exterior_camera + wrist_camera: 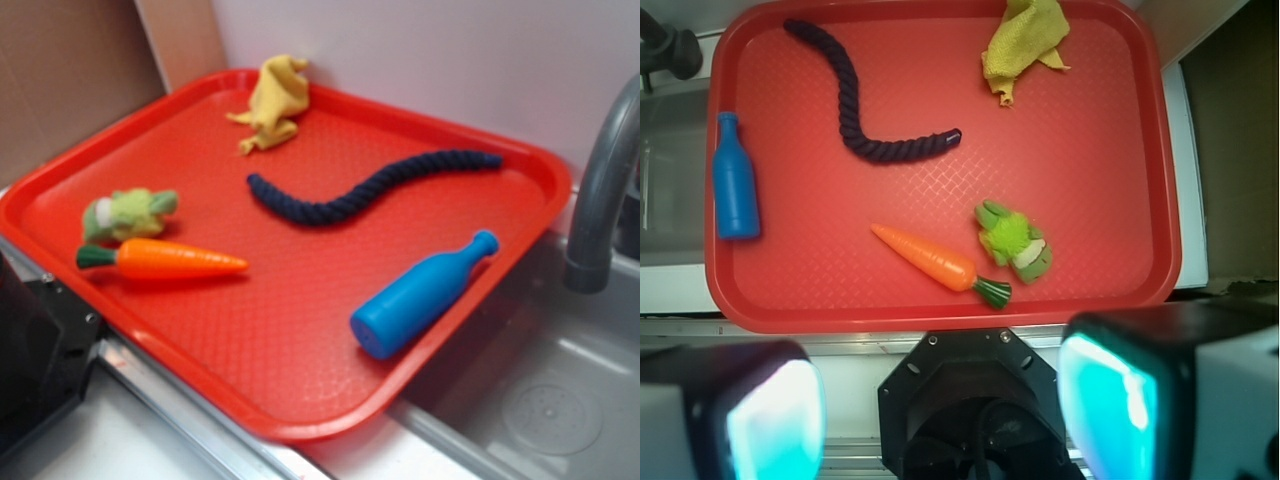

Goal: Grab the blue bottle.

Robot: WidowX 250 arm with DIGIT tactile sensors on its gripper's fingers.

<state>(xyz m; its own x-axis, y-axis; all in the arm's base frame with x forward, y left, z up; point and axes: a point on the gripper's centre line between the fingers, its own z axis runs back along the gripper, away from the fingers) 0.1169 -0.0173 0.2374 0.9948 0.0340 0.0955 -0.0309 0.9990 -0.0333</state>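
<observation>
The blue bottle (420,293) lies on its side on the red tray (300,400), near the tray's right edge, neck pointing to the far right. In the wrist view the blue bottle (734,180) lies at the tray's left edge, neck up. My gripper (940,410) is open and empty, high above the near edge of the red tray (1090,300), well away from the bottle. Its two cyan-lit fingers (775,420) stand wide apart at the bottom of the wrist view.
On the tray lie a dark navy twisted rope (370,187), an orange carrot (170,260), a green plush toy (128,213) and a yellow cloth (275,100). A grey faucet (600,190) and a sink (540,400) stand to the right. A black robot base (35,350) sits at the near left.
</observation>
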